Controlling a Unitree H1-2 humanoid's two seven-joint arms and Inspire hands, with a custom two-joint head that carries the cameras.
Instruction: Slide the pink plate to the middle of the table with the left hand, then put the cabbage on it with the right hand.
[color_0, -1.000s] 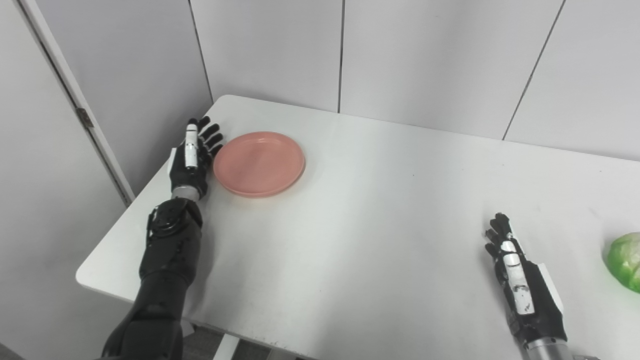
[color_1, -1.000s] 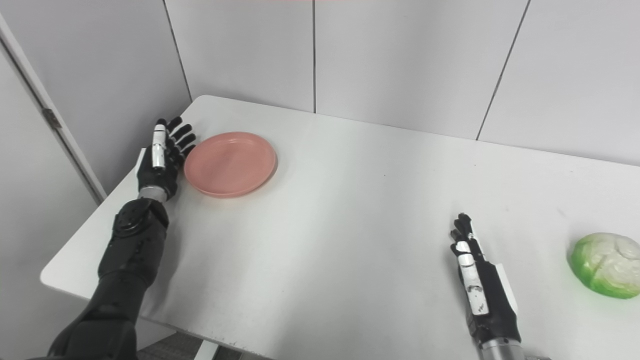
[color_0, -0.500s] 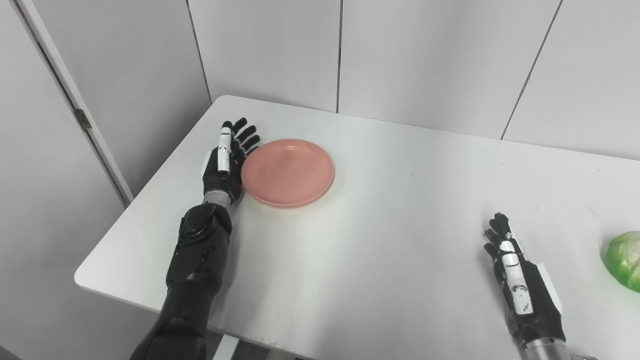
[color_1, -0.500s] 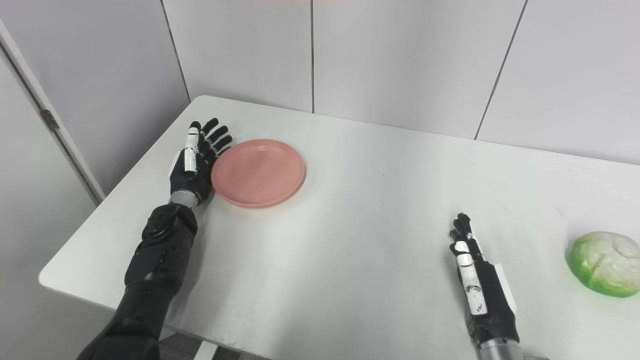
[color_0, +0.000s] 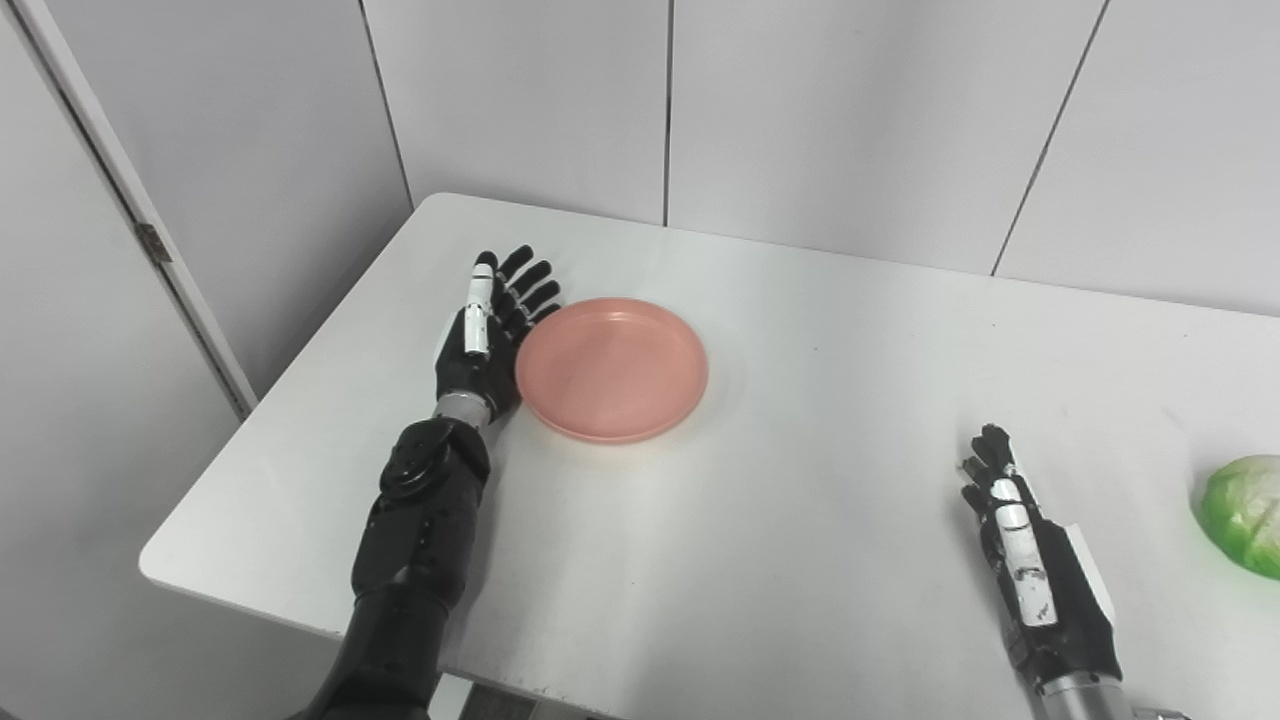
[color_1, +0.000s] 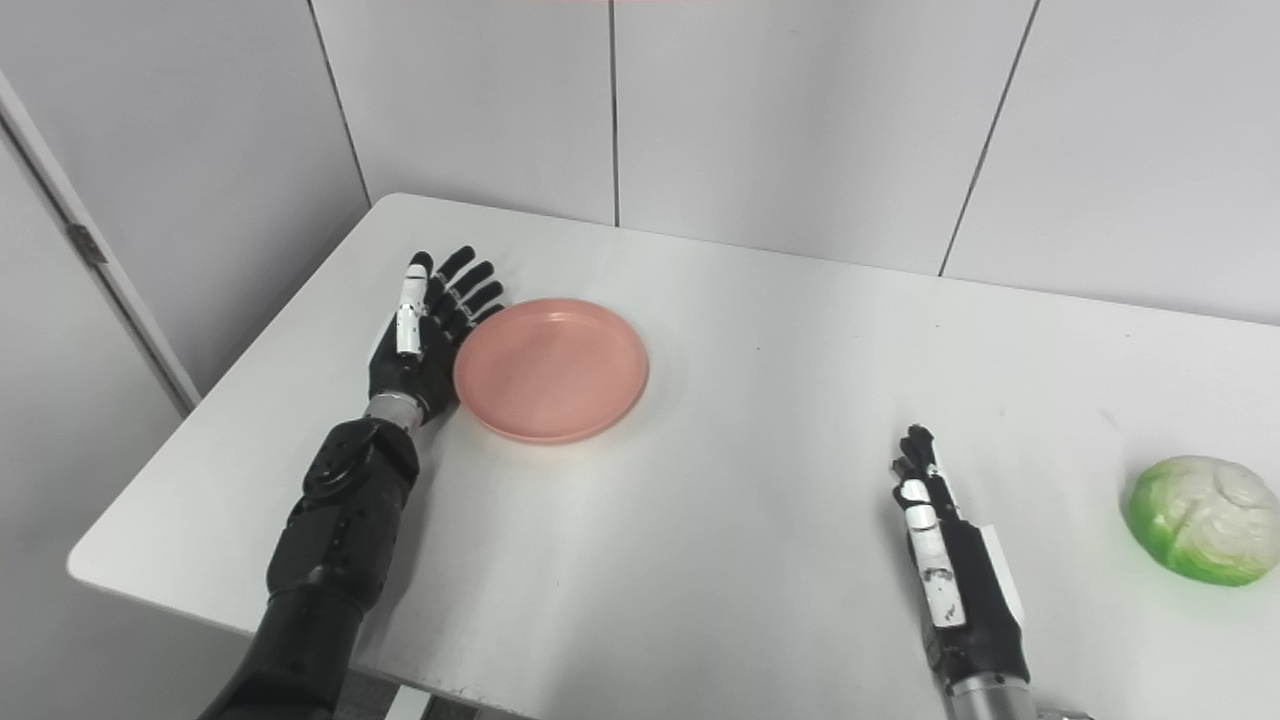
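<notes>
Right hand (color_1: 950, 570): near edge, fingers straight and together, flat, holding nothing.
Cabbage (color_1: 1195, 519): right of it, apart, on white table (color_1: 760, 400).
Left hand (color_1: 425, 335): fingers extended, spread, edge-on against left rim of pink plate (color_1: 551, 368); no grasp.
Plate: left of table centre.

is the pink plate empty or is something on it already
Empty. The pink plate shows only its bare inside, and the cabbage lies on the table near the right edge, apart from the right hand.
</notes>
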